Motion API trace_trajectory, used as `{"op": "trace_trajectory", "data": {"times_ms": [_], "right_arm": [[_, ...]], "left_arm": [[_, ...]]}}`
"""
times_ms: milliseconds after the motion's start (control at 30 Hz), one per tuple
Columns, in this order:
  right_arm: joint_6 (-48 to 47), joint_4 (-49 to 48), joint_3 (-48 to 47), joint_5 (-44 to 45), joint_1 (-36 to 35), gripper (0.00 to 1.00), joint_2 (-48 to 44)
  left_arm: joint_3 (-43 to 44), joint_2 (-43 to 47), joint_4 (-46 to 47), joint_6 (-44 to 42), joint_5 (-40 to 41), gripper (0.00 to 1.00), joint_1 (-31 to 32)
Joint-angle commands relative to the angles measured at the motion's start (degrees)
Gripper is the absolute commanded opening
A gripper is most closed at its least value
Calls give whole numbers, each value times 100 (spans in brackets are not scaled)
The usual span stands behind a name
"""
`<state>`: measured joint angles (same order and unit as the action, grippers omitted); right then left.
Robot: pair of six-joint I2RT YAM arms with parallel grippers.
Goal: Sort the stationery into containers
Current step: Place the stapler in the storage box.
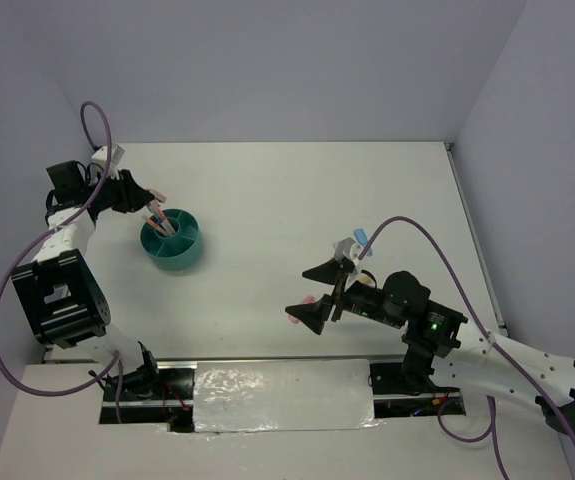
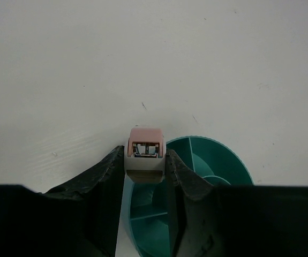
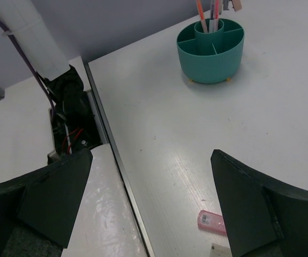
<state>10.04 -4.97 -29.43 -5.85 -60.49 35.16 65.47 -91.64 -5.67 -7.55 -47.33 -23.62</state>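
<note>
We note left pincer (image 2: pixel 145 170) clenched on small pink-topped piece (image 2: pixel 145 145), hanging right over rim of teal organiser (image 2: pixel 218 160). Organiser sits near counter's (image 1: pixel 297 190) left edge, broad counter stretching right of it. Pens (image 3: pixel 202 13) stand in organiser's centre tube. Right pincer (image 3: pixel 151 206) released, spread wide, well apart from organiser. Pink eraser (image 3: pixel 211 220) lies on counter, likewise well apart from organiser.

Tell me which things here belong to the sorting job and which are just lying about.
Job:
- teal organiser
- pens standing in its centre cup
- small pink piece clamped in the left gripper at the organiser
- pink eraser on the table by the open right gripper

Lying about:
- purple cables
- silvery sheet at the table's near edge
</note>
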Motion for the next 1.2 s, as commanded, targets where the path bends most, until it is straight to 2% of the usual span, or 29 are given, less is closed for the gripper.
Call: {"op": "trace_trajectory", "data": {"times_ms": [0,267,333,500,733,1033,1067,1100,1133,1167], "right_arm": [[15,-267,16,-75,-16,100,-35],[33,-259,7,-162,2,100,-35],[15,-224,25,-119,2,100,-114],[6,-206,25,-110,2,100,-202],[7,-197,34,-154,2,100,-237],[15,-223,-1,-215,2,100,-123],[15,-223,-1,-215,2,100,-123],[7,-223,-1,-206,2,100,-132],[6,-215,7,-198,2,100,-141],[6,-215,7,-171,2,100,-149]], "left_arm": [[-69,181,154,-168,-303,8,-55],[-359,576,312,-19,-373,11,-55],[-499,664,400,17,-312,15,-47],[-623,744,391,61,-215,18,-55],[-667,673,400,131,22,26,-55],[-685,656,427,272,303,47,-55],[-685,630,418,272,330,56,-55],[-676,612,400,272,338,87,-55],[-667,603,400,289,373,99,-47],[-659,586,391,298,382,99,-55]]}}
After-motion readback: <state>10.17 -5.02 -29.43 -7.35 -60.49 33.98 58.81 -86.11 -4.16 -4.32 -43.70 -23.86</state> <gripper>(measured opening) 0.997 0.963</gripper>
